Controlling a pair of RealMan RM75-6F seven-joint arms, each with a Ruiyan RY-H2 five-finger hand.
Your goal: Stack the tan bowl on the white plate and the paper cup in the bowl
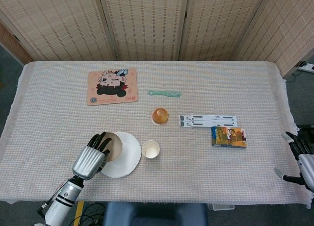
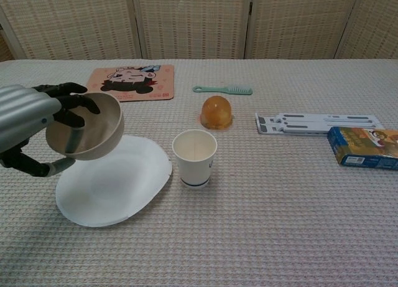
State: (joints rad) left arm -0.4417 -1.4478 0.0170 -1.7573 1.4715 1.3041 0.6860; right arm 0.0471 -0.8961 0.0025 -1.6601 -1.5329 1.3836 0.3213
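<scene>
My left hand (image 1: pixel 91 157) (image 2: pixel 34 128) grips the tan bowl (image 2: pixel 90 126) (image 1: pixel 114 145) by its rim and holds it tilted in the air over the left part of the white plate (image 2: pixel 118 184) (image 1: pixel 125 157). The paper cup (image 2: pixel 194 157) (image 1: pixel 150 149) stands upright just right of the plate, empty. My right hand (image 1: pixel 301 160) hangs at the table's right edge with its fingers spread and nothing in it; the chest view does not show it.
An orange dome-shaped jelly (image 2: pixel 216 111) sits behind the cup. A green comb (image 2: pixel 222 89) and a cartoon mat (image 2: pixel 132 82) lie further back. A white folded stand (image 2: pixel 317 122) and a blue box (image 2: pixel 364 147) are to the right.
</scene>
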